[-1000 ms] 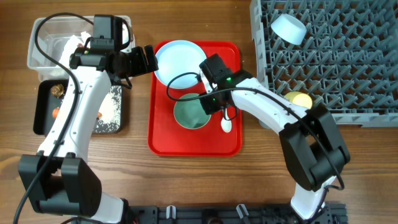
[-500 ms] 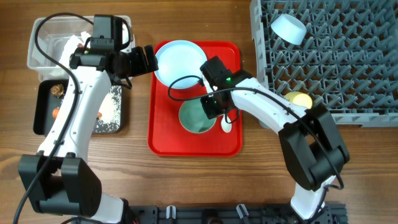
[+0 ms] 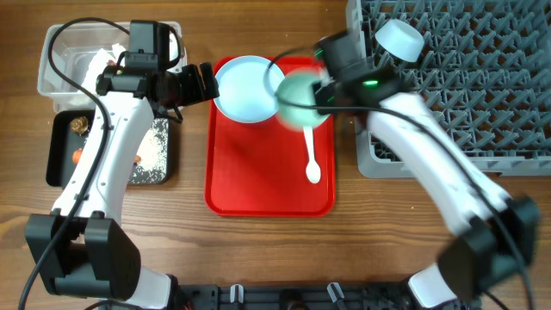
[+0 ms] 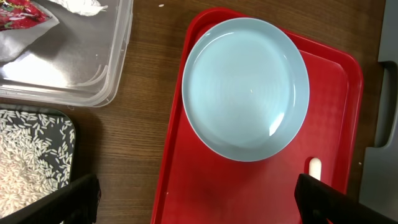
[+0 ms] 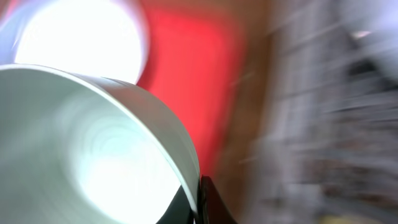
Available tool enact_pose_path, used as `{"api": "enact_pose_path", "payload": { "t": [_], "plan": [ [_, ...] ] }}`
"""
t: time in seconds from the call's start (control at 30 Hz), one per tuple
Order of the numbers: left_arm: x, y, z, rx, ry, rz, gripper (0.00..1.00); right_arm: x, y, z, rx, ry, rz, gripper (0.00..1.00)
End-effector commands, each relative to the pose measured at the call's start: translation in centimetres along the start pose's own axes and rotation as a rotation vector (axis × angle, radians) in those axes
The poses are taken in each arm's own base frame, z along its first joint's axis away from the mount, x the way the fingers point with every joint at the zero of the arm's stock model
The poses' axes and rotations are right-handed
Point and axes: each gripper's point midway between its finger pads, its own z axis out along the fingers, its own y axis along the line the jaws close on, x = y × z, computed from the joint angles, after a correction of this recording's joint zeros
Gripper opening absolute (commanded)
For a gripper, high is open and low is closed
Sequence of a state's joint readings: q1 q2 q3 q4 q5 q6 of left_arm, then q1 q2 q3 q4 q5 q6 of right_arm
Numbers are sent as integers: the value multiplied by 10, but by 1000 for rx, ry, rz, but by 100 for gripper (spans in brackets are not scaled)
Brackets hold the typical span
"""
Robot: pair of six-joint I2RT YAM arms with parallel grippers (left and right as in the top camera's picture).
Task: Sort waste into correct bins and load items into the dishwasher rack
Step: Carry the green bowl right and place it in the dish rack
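My right gripper [image 3: 320, 93] is shut on the rim of a pale mint bowl [image 3: 297, 99] and holds it in the air over the red tray's right edge, beside the grey dishwasher rack [image 3: 482, 86]. The right wrist view is blurred and the bowl [image 5: 93, 149] fills its lower left. A second bowl [image 3: 399, 39] rests in the rack's top left. The pale-blue plate [image 3: 247, 86] and white spoon [image 3: 312, 159] lie on the red tray. My left gripper [image 4: 199, 202] is open above the tray's left edge, near the plate [image 4: 245, 93]. The yellow cup is hidden.
The flat red tray [image 3: 250, 181] lies in the middle. A clear tub [image 3: 60, 52] holds the white napkin and red wrapper [image 4: 25, 12]. Below it the black tray [image 3: 60, 155] holds rice [image 4: 25, 155], a carrot and a brown lump.
My right gripper has lifted the mint bowl off the red tray and swung it up and right toward the rack. The left arm has not moved.
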State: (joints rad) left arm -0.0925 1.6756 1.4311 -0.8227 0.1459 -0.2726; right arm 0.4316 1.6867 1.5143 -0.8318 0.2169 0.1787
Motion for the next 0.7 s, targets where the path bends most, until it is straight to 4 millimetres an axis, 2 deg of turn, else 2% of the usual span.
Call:
{"api": "enact_pose_path", "payload": {
  "t": [0.0,0.1,0.23,0.47,0.67],
  "plan": [
    [-4,-2,-4,-2,-17,-4,100,-26,-94,-49,402,-146,89,4],
    [-4,-2,-4,-2,-17,-4,100,-24,-140,-69,614,-155,109,4],
    [-4,-2,-4,-2,-17,-4,100,-17,-177,-75,768,-107,81,5],
    [-4,-2,-4,-2,-17,-4,100,-7,-212,-54,844,13,10,4],
    [-4,-2,-4,-2,-17,-4,100,6,-225,-25,854,155,-126,4]
  ]
}}
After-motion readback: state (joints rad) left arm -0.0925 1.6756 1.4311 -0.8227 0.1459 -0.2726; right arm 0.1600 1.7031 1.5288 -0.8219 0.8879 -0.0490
